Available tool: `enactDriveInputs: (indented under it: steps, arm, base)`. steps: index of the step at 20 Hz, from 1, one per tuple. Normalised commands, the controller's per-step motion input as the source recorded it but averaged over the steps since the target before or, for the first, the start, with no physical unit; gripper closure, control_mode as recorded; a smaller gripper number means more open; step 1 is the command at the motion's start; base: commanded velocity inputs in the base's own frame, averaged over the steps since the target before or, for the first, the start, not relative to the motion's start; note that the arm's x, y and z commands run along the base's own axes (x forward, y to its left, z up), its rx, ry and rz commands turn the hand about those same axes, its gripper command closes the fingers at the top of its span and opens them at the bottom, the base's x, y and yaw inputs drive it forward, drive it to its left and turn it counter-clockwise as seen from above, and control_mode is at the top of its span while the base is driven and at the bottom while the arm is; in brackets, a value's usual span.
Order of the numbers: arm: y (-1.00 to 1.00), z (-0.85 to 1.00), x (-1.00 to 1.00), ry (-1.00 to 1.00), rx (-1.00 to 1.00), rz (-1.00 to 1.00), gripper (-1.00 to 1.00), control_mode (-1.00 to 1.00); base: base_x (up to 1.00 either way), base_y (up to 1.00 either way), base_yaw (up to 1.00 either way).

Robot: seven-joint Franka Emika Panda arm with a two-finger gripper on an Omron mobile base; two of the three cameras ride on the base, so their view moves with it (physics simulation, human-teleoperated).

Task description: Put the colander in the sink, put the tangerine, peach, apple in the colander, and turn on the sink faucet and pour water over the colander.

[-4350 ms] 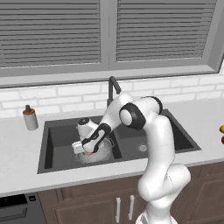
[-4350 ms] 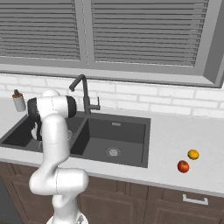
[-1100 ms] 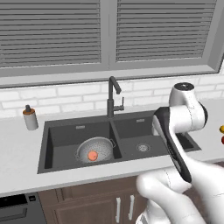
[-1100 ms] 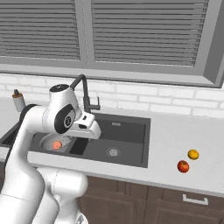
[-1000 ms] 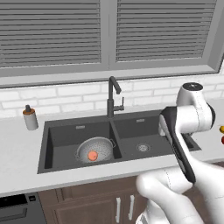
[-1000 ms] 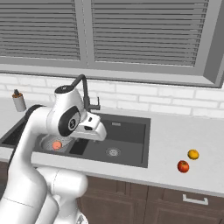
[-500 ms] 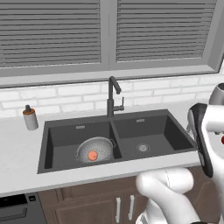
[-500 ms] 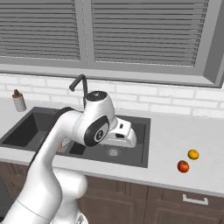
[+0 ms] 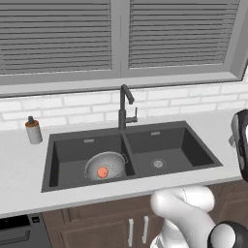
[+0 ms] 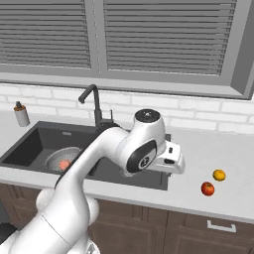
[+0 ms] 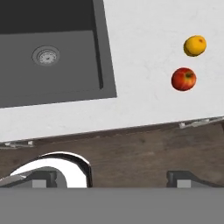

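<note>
The silvery colander [image 9: 105,166] [image 10: 63,159] stands in the left basin of the dark sink [image 9: 170,127] [image 10: 30,137] [image 11: 105,52], and the peach [image 9: 102,172] [image 10: 64,164] lies inside it. On the counter right of the sink lie the red apple [image 10: 208,188] [image 11: 183,79] and, just beyond it, the yellow-orange tangerine [image 10: 219,174] [image 11: 194,46]. My gripper [image 10: 173,161] [image 11: 111,179] hangs open and empty over the counter's front edge by the sink's right end, left of both fruits. The black sink faucet [image 9: 124,104] [image 10: 94,104] rises behind the divider; no water is visible.
A small grey soap dispenser [image 9: 33,131] [image 10: 21,115] stands on the counter left of the sink. Brown cabinet fronts [image 11: 131,153] run below the counter edge. A white brick wall and a window with blinds lie behind the faucet.
My arm has swung right, from over the right basin to the counter edge beside the sink. The jaws stayed open. The peach and colander have not moved.
</note>
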Motion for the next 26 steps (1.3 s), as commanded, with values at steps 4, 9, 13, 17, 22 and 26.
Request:
enactDriveInputs:
  steps: [4, 9, 13, 17, 22, 26]
  arm:
    - [-0.54, -0.17, 0.24, 0.00, 0.00, 0.00, -1.00, -1.00]
    - [-0.53, -0.26, 0.43, 0.00, 0.00, 0.00, -1.00, -1.00]
    - [-0.63, -0.27, 0.35, 0.00, 0.00, -0.01, -1.00, -1.00]
    - [-0.60, -0.28, 0.32, 0.02, 0.00, -0.01, -1.00, -1.00]
    - [-0.46, -0.30, 0.30, 0.03, 0.00, -0.01, -1.00, -1.00]
    - [-0.33, -0.33, 0.15, 0.02, 0.00, -0.02, -1.00, -1.00]
  base:
    - [0.00, 0.00, 0.00]
    - [0.00, 0.00, 0.00]
    - [0.00, 0.00, 0.00]
    - [0.00, 0.00, 0.00]
    - [0.00, 0.00, 0.00]
    - [0.00, 0.00, 0.00]
